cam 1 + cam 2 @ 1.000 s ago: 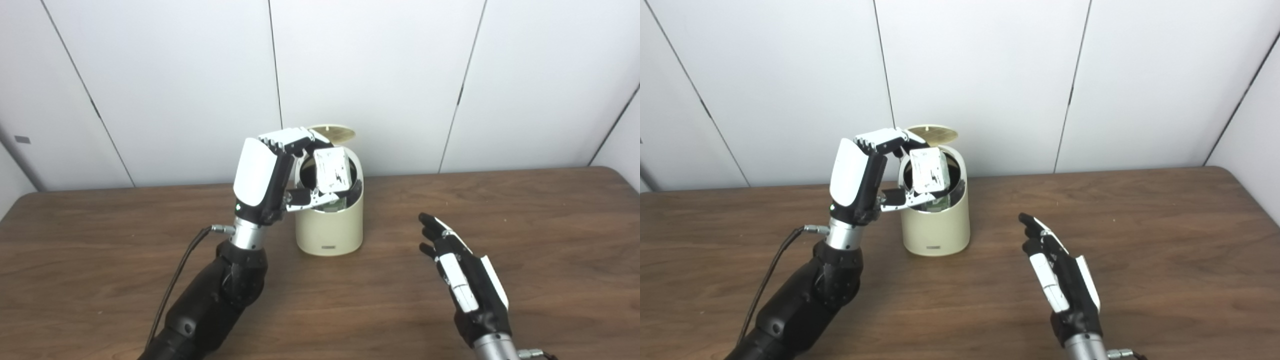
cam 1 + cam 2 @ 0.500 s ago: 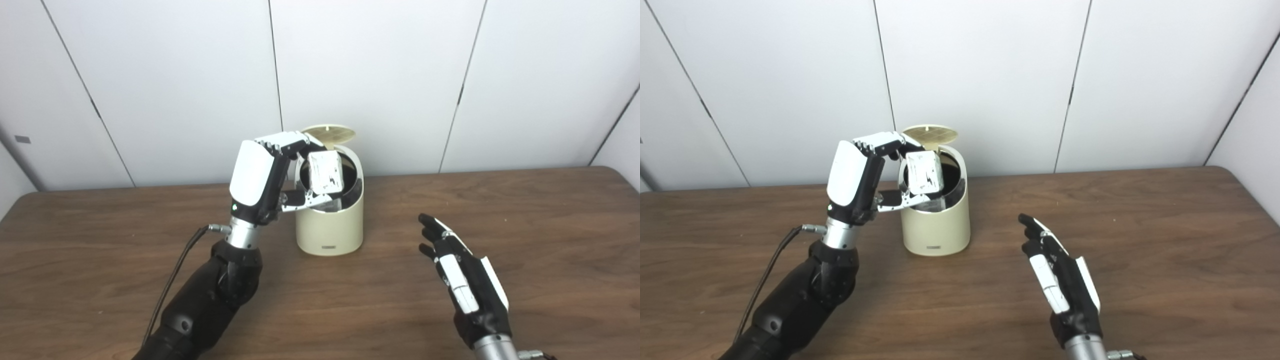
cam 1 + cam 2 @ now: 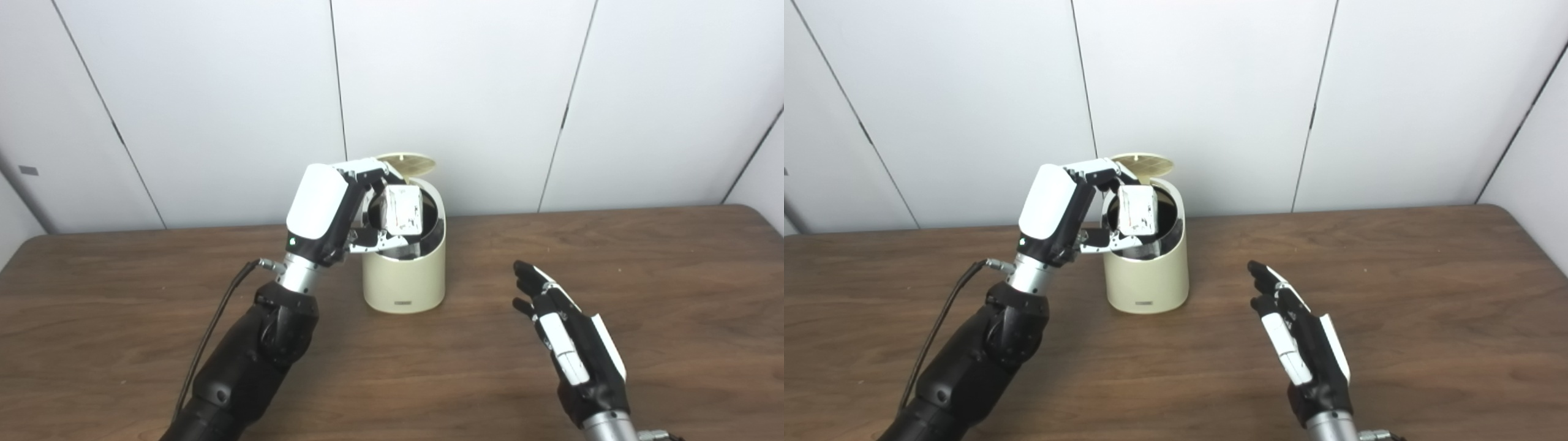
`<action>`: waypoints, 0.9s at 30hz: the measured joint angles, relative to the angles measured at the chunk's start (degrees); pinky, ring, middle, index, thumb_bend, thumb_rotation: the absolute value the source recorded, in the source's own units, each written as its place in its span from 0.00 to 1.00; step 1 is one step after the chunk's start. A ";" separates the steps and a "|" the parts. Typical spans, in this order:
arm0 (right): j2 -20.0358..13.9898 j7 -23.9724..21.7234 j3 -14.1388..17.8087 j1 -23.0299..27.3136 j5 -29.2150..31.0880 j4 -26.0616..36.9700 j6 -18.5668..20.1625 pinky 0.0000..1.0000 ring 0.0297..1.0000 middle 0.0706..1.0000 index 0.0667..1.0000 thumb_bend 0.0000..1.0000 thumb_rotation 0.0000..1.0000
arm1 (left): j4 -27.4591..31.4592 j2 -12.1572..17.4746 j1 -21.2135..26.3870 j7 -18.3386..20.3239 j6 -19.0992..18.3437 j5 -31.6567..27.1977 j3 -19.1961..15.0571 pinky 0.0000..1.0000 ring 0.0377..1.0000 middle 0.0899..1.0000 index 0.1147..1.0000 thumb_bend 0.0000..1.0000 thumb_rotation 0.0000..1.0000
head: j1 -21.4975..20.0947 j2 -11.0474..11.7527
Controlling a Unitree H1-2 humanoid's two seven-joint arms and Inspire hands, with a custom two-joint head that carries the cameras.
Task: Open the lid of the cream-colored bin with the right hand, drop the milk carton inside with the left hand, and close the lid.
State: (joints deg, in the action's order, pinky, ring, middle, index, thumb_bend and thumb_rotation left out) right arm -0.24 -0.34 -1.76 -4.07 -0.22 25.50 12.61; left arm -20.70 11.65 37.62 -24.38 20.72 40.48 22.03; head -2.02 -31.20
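Over frame centre, left hand (image 3: 324, 211) pinching small white milk carton (image 3: 402, 209) above cream-coloured round bin (image 3: 404, 269), hinged lid (image 3: 407, 162) up for drop; right hand (image 3: 566, 343) spread, idle lower right on brown wooden desk (image 3: 674, 294).

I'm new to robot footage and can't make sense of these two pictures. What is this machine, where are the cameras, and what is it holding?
Both pictures come from two cameras side by side on a humanoid robot's head, so they show one scene from slightly different spots. The two dark arms entering from below are its own. On the brown table stands a cream-colored bin with its lid flipped up. The left hand grips a white milk carton right over the bin's opening, not yet let go. The right hand waits open above the table, to the bin's right, holding nothing.
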 measured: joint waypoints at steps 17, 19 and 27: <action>-0.67 -0.12 -1.33 0.01 -3.95 2.28 1.05 0.84 0.90 0.85 0.78 0.64 0.81 | 2.87 -1.87 -1.47 8.40 -1.91 -0.06 -4.32 0.52 0.57 0.60 0.61 1.00 0.13 | 0.35 0.00; -0.63 -0.11 -1.23 0.01 -3.69 2.28 1.33 0.85 0.90 0.86 0.77 0.65 0.81 | 2.64 -1.91 -1.47 6.57 -1.39 1.18 -4.45 0.50 0.55 0.57 0.57 1.00 0.10 | 0.35 -0.09; -0.62 -0.11 -0.99 0.02 -3.07 2.28 1.60 0.86 0.91 0.86 0.77 0.68 0.83 | 2.28 -2.64 -2.25 -3.50 4.46 0.85 -5.74 0.39 0.43 0.45 0.41 0.48 0.00 | 0.35 -0.26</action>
State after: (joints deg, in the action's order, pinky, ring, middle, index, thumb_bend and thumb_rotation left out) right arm -0.85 -0.45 -2.75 -4.06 -3.29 27.77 14.21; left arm -18.42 9.01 35.37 -27.88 25.19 41.33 16.29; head -1.67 -31.46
